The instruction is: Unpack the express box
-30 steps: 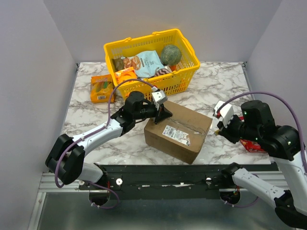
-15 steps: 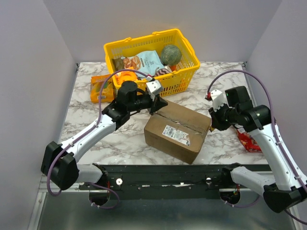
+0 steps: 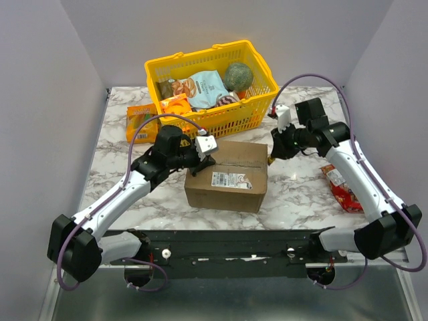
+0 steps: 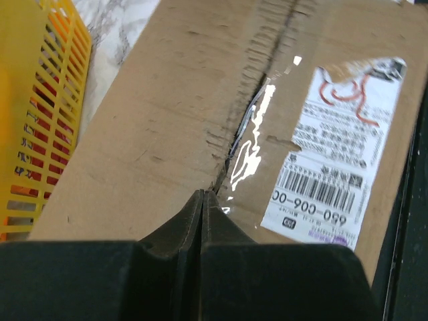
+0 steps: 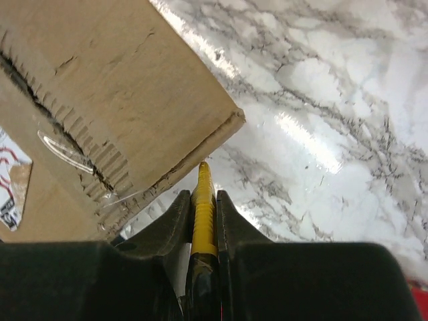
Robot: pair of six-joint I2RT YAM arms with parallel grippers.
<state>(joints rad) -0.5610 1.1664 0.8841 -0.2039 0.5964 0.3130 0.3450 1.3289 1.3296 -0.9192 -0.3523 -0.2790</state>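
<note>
The express box (image 3: 227, 175) is a brown carton lying shut on the marble table, its white label (image 3: 229, 178) on top and clear tape along the seam. My left gripper (image 3: 208, 154) is shut and empty, its tips resting at the left end of the taped seam (image 4: 247, 127); the left wrist view shows the closed fingers (image 4: 202, 200) against the box top (image 4: 160, 134). My right gripper (image 3: 273, 156) is shut on a thin yellow cutter (image 5: 203, 207), whose tip meets the box's right top edge (image 5: 200, 150).
A yellow plastic basket (image 3: 257, 103) with snack bags stands behind the box; its mesh wall shows in the left wrist view (image 4: 40, 120). An orange snack box (image 3: 142, 123) lies at the back left. A red packet (image 3: 341, 188) lies on the table at the right.
The box has turned and slid left, squarer to the table edge. My left gripper stayed at its left end. My right arm swung in from the far right to the box's right edge.
</note>
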